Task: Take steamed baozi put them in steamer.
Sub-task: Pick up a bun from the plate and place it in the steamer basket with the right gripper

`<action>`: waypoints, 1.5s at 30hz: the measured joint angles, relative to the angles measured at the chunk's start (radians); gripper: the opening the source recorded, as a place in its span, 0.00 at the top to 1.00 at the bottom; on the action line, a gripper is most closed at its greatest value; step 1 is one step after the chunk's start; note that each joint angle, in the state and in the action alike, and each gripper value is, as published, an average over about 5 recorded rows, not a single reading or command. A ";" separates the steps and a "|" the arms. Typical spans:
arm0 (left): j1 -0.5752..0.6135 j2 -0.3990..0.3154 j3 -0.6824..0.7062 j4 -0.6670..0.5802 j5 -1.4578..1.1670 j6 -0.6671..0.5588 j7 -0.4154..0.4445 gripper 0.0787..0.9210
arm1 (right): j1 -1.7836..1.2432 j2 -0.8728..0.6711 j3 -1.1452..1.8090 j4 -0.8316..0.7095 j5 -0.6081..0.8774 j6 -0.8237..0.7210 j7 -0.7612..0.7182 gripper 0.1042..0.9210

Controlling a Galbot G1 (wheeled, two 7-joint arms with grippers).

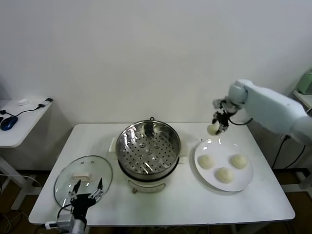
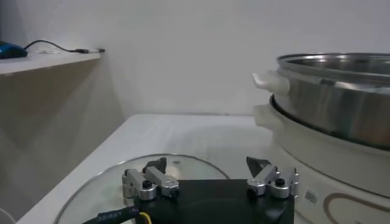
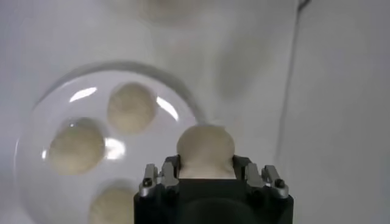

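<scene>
I am looking at what reads as a robot test room or lab set up as a mock kitchen, not a real home kitchen. A plain white rectangular table stands against a bare white wall with no cupboards, sink or worktop. On it sit kitchen props: a round shiny stainless-steel steamer on a cream-white electric base, a round glass lid and a flat white plate. To my left, a second white side desk holds a blue computer mouse and a black cable, which suggests office or lab use.
</scene>
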 measured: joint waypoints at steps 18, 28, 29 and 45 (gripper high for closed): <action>0.011 0.008 0.027 -0.026 0.016 0.004 -0.003 0.12 | -0.006 0.215 -0.065 0.149 -0.226 0.391 0.089 0.41; 0.018 0.014 0.041 -0.014 0.029 0.000 -0.005 0.12 | -0.174 0.289 0.024 -0.007 -0.475 0.530 0.184 0.41; 0.018 0.014 0.041 -0.013 0.030 0.000 -0.005 0.12 | -0.189 0.296 0.033 -0.023 -0.493 0.539 0.192 0.41; 0.016 0.014 0.039 -0.007 0.031 0.000 -0.009 0.12 | -0.287 0.376 0.103 -0.207 -0.580 0.628 0.242 0.18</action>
